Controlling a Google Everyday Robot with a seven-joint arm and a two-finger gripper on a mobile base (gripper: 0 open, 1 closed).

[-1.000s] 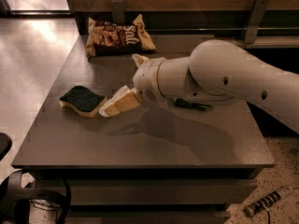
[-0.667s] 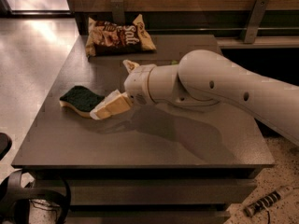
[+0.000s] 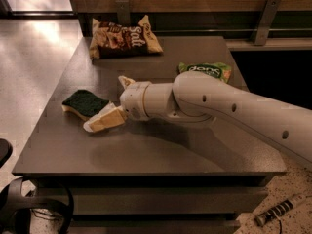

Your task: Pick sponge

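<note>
The sponge [image 3: 85,103], dark green on top over pale yellow foam, lies flat near the left edge of the dark table [image 3: 161,155]. My gripper [image 3: 105,103] reaches in from the right on a thick white arm and sits low over the table, right beside the sponge. Its lower tan finger [image 3: 106,119] lies against the sponge's near right corner. The other finger [image 3: 126,81] points up behind the wrist, clear of the sponge. The gripper is open and holds nothing.
A brown snack bag [image 3: 124,38] lies at the back of the table. A bright green snack bag [image 3: 204,71] lies at the back right, partly behind my arm. A wooden wall with metal brackets runs behind the table. Dark gear [image 3: 29,208] sits on the floor at lower left.
My arm has stretched left and lower, bringing the gripper up against the sponge. The green snack bag now shows behind the arm. The sponge has not moved.
</note>
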